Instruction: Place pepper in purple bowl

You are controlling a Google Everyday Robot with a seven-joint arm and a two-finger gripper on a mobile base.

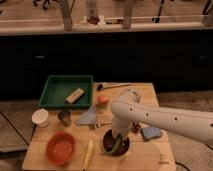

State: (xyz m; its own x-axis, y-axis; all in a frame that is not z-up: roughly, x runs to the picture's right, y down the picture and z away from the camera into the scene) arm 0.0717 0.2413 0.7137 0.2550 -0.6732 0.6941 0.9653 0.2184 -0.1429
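The purple bowl point(107, 145) stands on the wooden table point(150, 160) near the front, right of centre. The green pepper point(116, 146) is inside the bowl, slanting up towards my gripper. My gripper point(116, 137), at the end of the white arm coming in from the right, hangs directly over the bowl and reaches down into it, right at the pepper's upper end. The arm hides the back part of the bowl.
An orange-red bowl point(61, 148) and a long pale yellow vegetable point(88, 153) lie left of the purple bowl. A white cup point(40, 117), metal cup point(64, 118), grey cloth point(88, 118), orange fruit point(102, 100), spoon point(113, 86), blue sponge point(151, 132) and green tray point(55, 86) also stand on the table.
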